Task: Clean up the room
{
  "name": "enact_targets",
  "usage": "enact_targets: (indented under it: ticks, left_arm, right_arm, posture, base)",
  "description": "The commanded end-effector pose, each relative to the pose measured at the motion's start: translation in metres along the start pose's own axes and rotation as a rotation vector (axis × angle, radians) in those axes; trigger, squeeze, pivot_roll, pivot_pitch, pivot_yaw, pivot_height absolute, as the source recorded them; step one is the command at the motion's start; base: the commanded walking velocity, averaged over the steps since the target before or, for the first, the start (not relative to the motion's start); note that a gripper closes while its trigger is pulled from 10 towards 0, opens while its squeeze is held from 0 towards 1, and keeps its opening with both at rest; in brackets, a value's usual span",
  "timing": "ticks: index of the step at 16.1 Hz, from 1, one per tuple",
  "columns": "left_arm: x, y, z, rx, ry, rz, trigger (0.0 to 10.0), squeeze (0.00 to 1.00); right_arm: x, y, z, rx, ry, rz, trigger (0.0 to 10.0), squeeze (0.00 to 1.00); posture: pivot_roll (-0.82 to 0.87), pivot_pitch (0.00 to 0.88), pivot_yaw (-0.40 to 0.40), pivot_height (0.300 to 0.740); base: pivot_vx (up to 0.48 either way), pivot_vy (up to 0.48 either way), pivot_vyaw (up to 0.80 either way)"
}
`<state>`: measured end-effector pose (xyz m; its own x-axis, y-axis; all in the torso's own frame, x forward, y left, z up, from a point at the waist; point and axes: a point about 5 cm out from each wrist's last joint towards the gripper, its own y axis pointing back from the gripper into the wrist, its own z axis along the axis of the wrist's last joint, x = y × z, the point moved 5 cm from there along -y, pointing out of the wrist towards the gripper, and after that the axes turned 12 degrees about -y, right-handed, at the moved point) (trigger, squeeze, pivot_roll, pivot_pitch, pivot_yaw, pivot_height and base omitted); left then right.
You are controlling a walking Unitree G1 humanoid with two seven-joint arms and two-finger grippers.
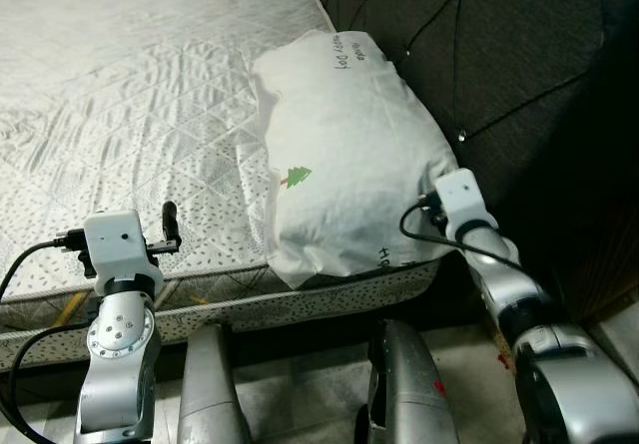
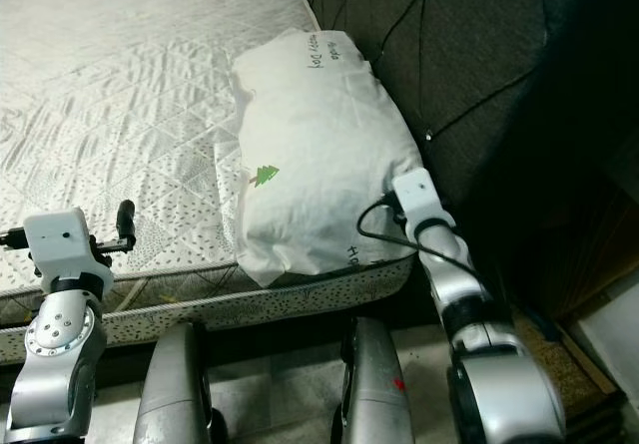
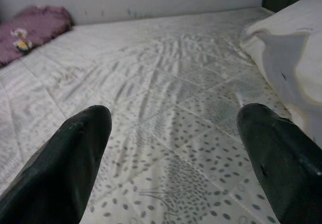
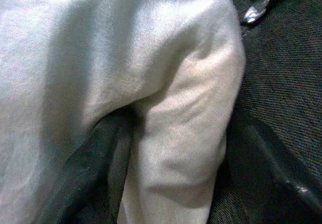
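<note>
A white pillow [image 1: 339, 145] with a small green tree print lies at the head of the bed, against the dark headboard [image 1: 519, 55]. My right gripper [image 4: 181, 148] is at the pillow's near right corner, open around a fold of its fabric [image 4: 176, 108], one black finger [image 4: 95, 158] on each side. My left gripper [image 3: 176, 148] hovers low over the mattress [image 1: 130, 95] near the bed's front edge, left of the pillow. It is open, and nothing lies between its fingers [image 3: 70, 153].
A purple cloth [image 3: 30, 32] with a flower print lies bunched at the mattress's far corner by the wall. The bed's front edge [image 1: 250, 294] runs just ahead of my legs, over tiled floor [image 1: 300, 384]. The padded headboard closes off the right side.
</note>
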<state>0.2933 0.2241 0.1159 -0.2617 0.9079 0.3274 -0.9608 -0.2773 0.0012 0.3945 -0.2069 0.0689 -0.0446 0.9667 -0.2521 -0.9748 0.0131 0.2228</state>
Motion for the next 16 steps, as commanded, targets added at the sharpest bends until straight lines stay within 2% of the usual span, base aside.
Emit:
enact_targets:
  ticks: [1,3,4,5,7,8,9,10,11,12,14,15,16]
  left_arm:
    - [0.004,0.002,0.006,-0.029,-0.037,0.019,10.0,0.0]
    - [0.013,0.004,0.008,-0.008,-0.004,0.065,10.0,0.0]
    - [0.015,0.008,0.003,0.009,0.008,0.074,10.0,0.0]
    - [0.015,0.011,-0.001,0.023,0.013,0.065,10.0,0.0]
    - [0.004,0.018,-0.01,0.068,0.039,0.015,10.0,0.0]
    - [-0.001,0.018,-0.007,0.052,0.029,0.005,10.0,0.0]
    - [-0.001,0.016,0.002,-0.003,-0.005,0.006,10.0,0.0]
    - [0.002,0.015,0.005,-0.018,-0.018,0.018,10.0,0.0]
    - [0.006,0.016,0.004,-0.004,-0.021,0.03,10.0,0.0]
    - [0.005,0.017,0.003,0.002,-0.021,0.027,10.0,0.0]
    - [0.0,0.018,0.003,0.008,-0.019,0.008,10.0,0.0]
    - [-0.004,0.02,0.0,0.016,-0.018,-0.004,10.0,0.0]
    - [-0.008,0.022,-0.002,0.029,-0.011,-0.016,10.0,0.0]
  right_arm:
    - [-0.003,0.003,0.009,-0.067,0.01,-0.023,10.0,1.0]
    - [-0.009,0.016,0.0,-0.096,-0.023,-0.078,10.0,1.0]
    - [-0.007,0.022,-0.001,-0.115,-0.096,-0.102,10.0,1.0]
    - [-0.003,0.027,0.003,-0.153,-0.12,-0.096,10.0,1.0]
    - [0.011,0.04,0.016,-0.225,-0.211,-0.039,10.0,1.0]
    - [0.018,0.045,0.016,-0.229,-0.239,0.006,10.0,1.0]
    - [0.025,0.052,0.018,-0.233,-0.281,0.048,10.0,1.0]
    - [0.03,0.058,0.023,-0.247,-0.342,0.075,10.0,1.0]
    - [0.034,0.061,0.031,-0.266,-0.387,0.093,10.0,1.0]
    - [0.043,0.064,0.039,-0.27,-0.398,0.135,10.0,1.0]
    - [0.051,0.067,0.044,-0.25,-0.452,0.161,10.0,1.0]
    - [0.061,0.072,0.05,-0.258,-0.445,0.218,10.0,0.75]
    - [0.068,0.074,0.055,-0.279,-0.45,0.259,10.0,0.0]
  posture:
    - [0.02,0.0,-0.008,0.535]
    - [0.03,0.0,-0.01,0.535]
    - [0.02,0.0,-0.008,0.535]
    - [0.01,0.0,-0.01,0.535]
    - [0.01,0.0,-0.019,0.535]
    - [0.01,0.0,-0.022,0.535]
    - [0.01,0.0,-0.021,0.535]
    - [0.01,0.0,-0.02,0.535]
    - [0.0,0.0,-0.018,0.535]
    - [0.0,0.0,-0.016,0.535]
    - [0.0,0.0,-0.012,0.535]
    - [0.0,0.0,-0.007,0.535]
    - [0.0,0.0,-0.008,0.535]
  base:
    - [0.0,0.0,0.0]
    - [0.0,0.0,0.0]
    - [0.0,0.0,0.0]
    - [0.0,0.0,0.0]
    - [0.0,0.0,0.0]
    - [0.0,0.0,0.0]
    - [0.0,0.0,0.0]
    - [0.0,0.0,0.0]
    - [0.0,0.0,0.0]
    - [0.0,0.0,0.0]
    - [0.0,0.0,0.0]
    - [0.0,0.0,0.0]
    - [0.0,0.0,0.0]
